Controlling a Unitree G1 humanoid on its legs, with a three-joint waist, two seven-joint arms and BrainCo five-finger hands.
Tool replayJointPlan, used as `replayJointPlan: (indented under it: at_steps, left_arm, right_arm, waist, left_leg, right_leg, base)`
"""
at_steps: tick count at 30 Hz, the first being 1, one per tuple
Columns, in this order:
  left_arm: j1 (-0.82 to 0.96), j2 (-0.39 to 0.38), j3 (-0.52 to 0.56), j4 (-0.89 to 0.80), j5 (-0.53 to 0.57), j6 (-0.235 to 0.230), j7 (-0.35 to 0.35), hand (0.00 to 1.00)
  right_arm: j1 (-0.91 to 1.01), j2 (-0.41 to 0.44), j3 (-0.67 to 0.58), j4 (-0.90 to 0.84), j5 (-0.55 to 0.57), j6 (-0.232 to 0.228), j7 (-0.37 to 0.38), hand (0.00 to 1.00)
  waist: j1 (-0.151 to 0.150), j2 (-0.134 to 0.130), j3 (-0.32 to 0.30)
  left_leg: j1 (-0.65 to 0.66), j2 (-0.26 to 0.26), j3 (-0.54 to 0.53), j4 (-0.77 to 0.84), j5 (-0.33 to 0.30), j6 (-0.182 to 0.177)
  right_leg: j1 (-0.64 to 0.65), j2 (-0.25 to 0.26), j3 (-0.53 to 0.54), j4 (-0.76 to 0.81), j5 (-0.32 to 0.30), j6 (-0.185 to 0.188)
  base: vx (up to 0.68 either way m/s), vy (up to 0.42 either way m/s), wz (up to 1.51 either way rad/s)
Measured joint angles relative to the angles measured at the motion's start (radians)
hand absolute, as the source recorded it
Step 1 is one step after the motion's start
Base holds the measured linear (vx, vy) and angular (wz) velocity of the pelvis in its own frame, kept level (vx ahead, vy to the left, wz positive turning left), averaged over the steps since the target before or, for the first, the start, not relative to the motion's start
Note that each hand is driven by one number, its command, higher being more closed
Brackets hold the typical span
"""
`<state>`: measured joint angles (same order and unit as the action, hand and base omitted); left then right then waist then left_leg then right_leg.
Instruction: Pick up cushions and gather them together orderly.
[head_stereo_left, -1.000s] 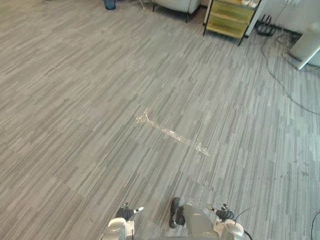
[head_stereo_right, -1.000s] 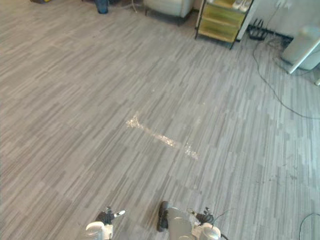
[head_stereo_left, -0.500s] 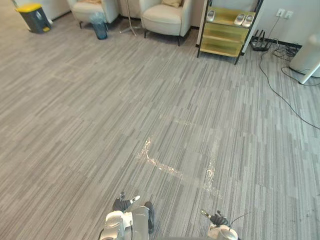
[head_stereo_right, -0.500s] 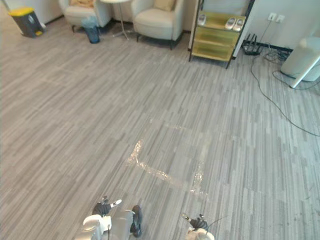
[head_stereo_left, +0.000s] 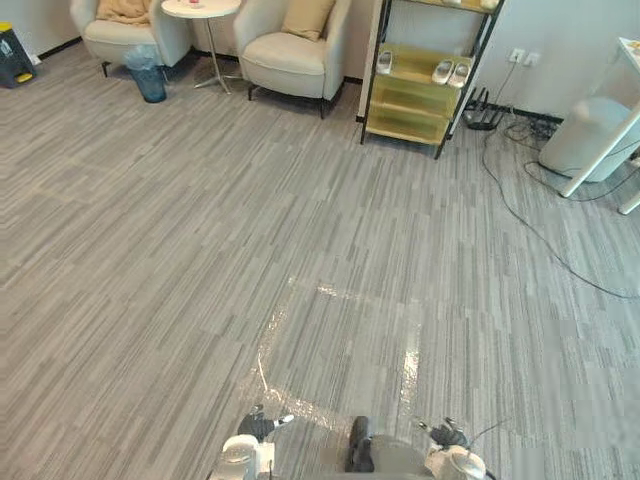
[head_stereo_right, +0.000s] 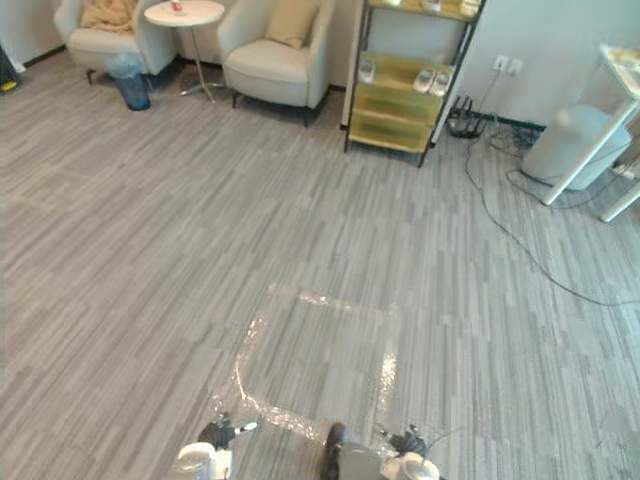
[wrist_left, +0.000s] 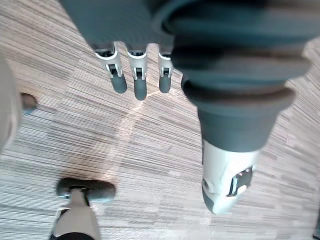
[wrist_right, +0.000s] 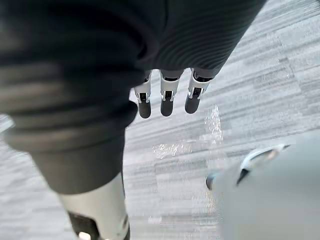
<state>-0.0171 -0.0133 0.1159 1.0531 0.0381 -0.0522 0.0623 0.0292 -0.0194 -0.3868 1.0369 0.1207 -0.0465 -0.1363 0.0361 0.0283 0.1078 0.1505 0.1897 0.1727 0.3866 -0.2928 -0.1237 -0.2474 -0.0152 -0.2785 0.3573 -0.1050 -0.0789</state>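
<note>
A tan cushion (head_stereo_left: 307, 15) leans against the back of a cream armchair (head_stereo_left: 285, 60) at the far side of the room. A second tan cushion or folded cloth (head_stereo_left: 125, 10) lies on another armchair (head_stereo_left: 110, 30) to its left. My left hand (head_stereo_left: 258, 425) and right hand (head_stereo_left: 447, 435) hang low at the near edge of the eye views, far from both chairs. In the left wrist view the left hand's fingers (wrist_left: 139, 80) point straight down over bare floor, holding nothing. The right hand's fingers (wrist_right: 167, 97) are likewise straight and empty.
A round white side table (head_stereo_left: 200, 8) stands between the armchairs, with a blue bin (head_stereo_left: 150, 80) in front. A yellow shoe shelf (head_stereo_left: 415, 85) stands at the back. Cables (head_stereo_left: 540, 230) trail across the floor at right. A shiny tape square (head_stereo_left: 340, 350) marks the grey floor near me.
The whole picture has shifted: the camera now takes in more of the far room, so the armchairs, side table and shelf show more fully. Both hands stay hanging and empty.
</note>
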Motion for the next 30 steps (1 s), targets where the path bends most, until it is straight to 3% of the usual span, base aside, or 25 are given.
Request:
replayJointPlan:
  at_steps: [1, 3, 4, 6, 8, 10, 11, 13, 14, 16, 18, 20, 21, 23, 25, 27, 28, 29, 30]
  left_arm:
    - [0.001, -0.002, 0.011, -0.002, 0.0, 0.0, 0.0, 0.0]
    - [0.009, -0.016, 0.045, -0.026, -0.002, 0.001, -0.001, 0.0]
    - [0.014, -0.019, 0.051, -0.046, -0.002, -0.001, -0.002, 0.0]
    - [0.017, -0.012, 0.048, -0.077, -0.002, -0.002, -0.001, 0.0]
    - [0.03, -0.007, 0.041, -0.106, -0.003, -0.008, -0.002, 0.0]
    - [0.033, -0.009, 0.043, -0.122, -0.003, -0.01, 0.0, 0.0]
    - [0.034, -0.009, 0.043, -0.121, -0.003, -0.01, -0.001, 0.0]
    - [0.036, -0.006, 0.029, -0.119, -0.003, -0.013, -0.004, 0.0]
    - [0.04, 0.001, 0.02, -0.115, -0.003, -0.017, -0.005, 0.0]
    - [0.036, 0.022, 0.025, -0.108, -0.002, -0.017, -0.006, 0.0]
    - [0.035, 0.023, 0.023, -0.106, -0.002, -0.018, -0.006, 0.0]
    - [0.031, 0.022, 0.022, -0.093, -0.001, -0.013, -0.007, 0.0]
    - [0.029, 0.02, 0.022, -0.086, -0.001, -0.006, -0.007, 0.0]
    - [0.031, 0.021, 0.022, -0.075, -0.002, -0.005, -0.006, 0.0]
    - [0.026, 0.015, 0.022, -0.058, -0.003, -0.003, -0.006, 0.0]
    - [0.026, 0.003, 0.023, -0.056, -0.003, -0.002, -0.006, 0.0]
    - [0.028, 0.0, 0.024, -0.055, -0.003, -0.002, -0.006, 0.0]
    - [0.032, 0.001, 0.026, -0.055, -0.001, -0.003, -0.006, 0.0]
    - [0.034, 0.005, 0.047, -0.058, -0.001, -0.003, -0.006, 0.0]
  right_arm:
    - [0.004, 0.001, -0.002, -0.001, 0.0, -0.001, -0.001, 0.0]
    - [0.02, 0.004, 0.001, -0.003, 0.001, 0.001, -0.002, 0.0]
    - [0.023, 0.002, 0.006, -0.007, 0.002, 0.001, -0.005, 0.0]
    - [0.031, 0.005, 0.019, -0.007, 0.01, 0.002, -0.008, 0.0]
    - [0.031, 0.004, 0.036, -0.007, 0.014, 0.007, -0.014, 0.0]
    - [0.029, 0.005, 0.036, -0.009, 0.021, 0.007, -0.018, 0.0]
    - [0.028, 0.005, 0.036, -0.012, 0.036, 0.007, -0.018, 0.0]
    - [0.023, 0.006, 0.036, -0.007, 0.035, 0.007, -0.018, 0.0]
    - [0.017, 0.012, 0.038, 0.003, 0.035, 0.009, -0.018, 0.0]
    - [0.013, 0.042, 0.058, -0.002, 0.032, 0.007, -0.015, 0.0]
    - [0.013, 0.054, 0.08, -0.002, 0.017, 0.009, -0.004, 0.0]
    - [0.015, 0.058, 0.083, -0.014, -0.004, 0.008, 0.004, 0.0]
    - [0.025, 0.056, 0.083, -0.04, -0.004, 0.007, 0.009, 0.0]
    - [0.033, 0.051, 0.081, -0.049, -0.005, 0.001, 0.011, 0.0]
    - [0.035, 0.049, 0.074, -0.049, -0.005, 0.0, 0.012, 0.0]
    - [0.033, 0.045, 0.072, -0.053, -0.004, -0.004, 0.014, 0.0]
    - [0.033, 0.043, 0.072, -0.059, -0.004, -0.003, 0.015, 0.0]
    - [0.035, 0.043, 0.073, -0.061, -0.005, -0.003, 0.014, 0.0]
    - [0.046, 0.051, 0.074, -0.053, -0.004, -0.002, 0.011, 0.0]
  waist:
    - [-0.001, 0.001, 0.001]
    - [0.004, 0.013, 0.013]
    - [0.017, 0.013, 0.027]
    - [0.025, 0.004, 0.032]
    - [0.029, 0.001, 0.03]
    - [0.038, 0.001, 0.03]
    - [0.042, 0.003, 0.028]
    - [0.064, -0.001, 0.022]
    - [0.08, -0.014, 0.009]
    - [0.075, -0.048, -0.007]
    - [0.082, -0.057, -0.011]
    - [0.077, -0.058, -0.01]
    - [0.076, -0.056, -0.009]
    - [0.074, -0.049, -0.009]
    - [0.06, -0.053, -0.011]
    - [0.047, -0.048, -0.01]
    - [0.044, -0.045, -0.011]
    - [0.043, -0.049, -0.013]
    - [0.042, -0.077, -0.022]
  left_leg:
    - [-0.026, 0.009, -0.012, 0.068, 0.007, 0.011]
    - [-0.179, 0.053, -0.096, 0.444, 0.118, 0.103]
    - [-0.265, 0.068, -0.13, 0.633, 0.114, 0.115]
    - [-0.376, 0.045, -0.155, 0.721, 0.089, 0.087]
    - [-0.472, 0.021, -0.112, 0.632, 0.066, 0.082]
    - [-0.497, -0.011, -0.043, 0.417, 0.056, 0.078]
    - [-0.491, -0.049, -0.021, 0.232, 0.068, 0.079]
    - [-0.459, -0.106, -0.033, -0.04, 0.185, 0.093]
    - [-0.444, -0.133, -0.054, -0.059, 0.264, 0.126]
    - [-0.445, -0.165, -0.025, -0.029, 0.226, 0.147]
    - [-0.407, -0.177, 0.001, -0.01, 0.158, 0.155]
    - [-0.344, -0.195, 0.004, -0.031, 0.122, 0.161]
    - [-0.279, -0.207, 0.001, -0.041, 0.085, 0.165]
    - [-0.19, -0.212, -0.007, -0.063, 0.053, 0.163]
    - [-0.109, -0.207, -0.048, -0.121, 0.052, 0.162]
    - [-0.059, -0.18, -0.08, -0.164, 0.05, 0.155]
    - [-0.046, -0.165, -0.1, -0.172, 0.042, 0.14]
    - [-0.04, -0.157, -0.107, -0.172, 0.031, 0.116]
    - [-0.034, -0.169, -0.125, -0.168, 0.013, 0.09]
  right_leg:
    - [0.012, 0.006, -0.002, -0.001, -0.009, -0.002]
    - [0.102, 0.041, -0.001, -0.035, -0.041, -0.025]
    - [0.16, 0.066, 0.015, -0.049, -0.068, -0.041]
    - [0.225, 0.07, 0.032, -0.066, -0.11, -0.051]
    - [0.288, 0.07, 0.055, -0.108, -0.129, -0.039]
    - [0.335, 0.063, 0.076, -0.138, -0.134, -0.013]
    - [0.361, 0.058, 0.088, -0.158, -0.143, -0.002]
    - [0.386, 0.051, 0.124, -0.182, -0.166, 0.024]
    - [0.396, 0.04, 0.162, -0.192, -0.18, 0.042]
    - [0.405, -0.004, 0.187, -0.173, -0.197, 0.063]
    - [0.349, -0.029, 0.226, 0.008, -0.206, 0.084]
    - [0.269, -0.054, 0.233, 0.249, -0.179, 0.157]
    - [0.189, -0.08, 0.232, 0.464, -0.167, 0.19]
    - [0.127, -0.103, 0.205, 0.566, -0.196, 0.18]
    - [0.082, -0.111, 0.166, 0.499, -0.238, 0.146]
    - [0.032, -0.099, 0.168, 0.356, -0.24, 0.14]
    - [0.021, -0.081, 0.186, 0.253, -0.22, 0.134]
    - [0.024, -0.071, 0.21, 0.14, -0.162, 0.118]
    - [0.016, -0.081, 0.232, 0.046, -0.029, 0.107]
  base:
    - [0.41, -0.252, -0.05]
    - [0.3, -0.154, -0.13]
    - [0.33, -0.103, -0.3]
    - [0.36, -0.112, -0.27]
    - [0.28, -0.068, -0.27]
    - [0.35, 0.019, -0.28]
    - [0.4, 0.07, -0.27]
    - [0.47, 0.142, -0.5]
    - [0.59, 0.177, -0.57]
    - [0.55, 0.134, -0.31]
    - [0.51, 0.174, -0.21]
    - [0.4, 0.144, -0.09]
    - [0.43, 0.114, -0.03]
    - [0.46, 0.063, 0.16]
    - [0.41, -0.035, 0.53]
    - [0.36, -0.118, 0.63]
    - [0.44, -0.186, 0.61]
    - [0.36, -0.174, 0.55]
    - [0.38, -0.205, 0.46]
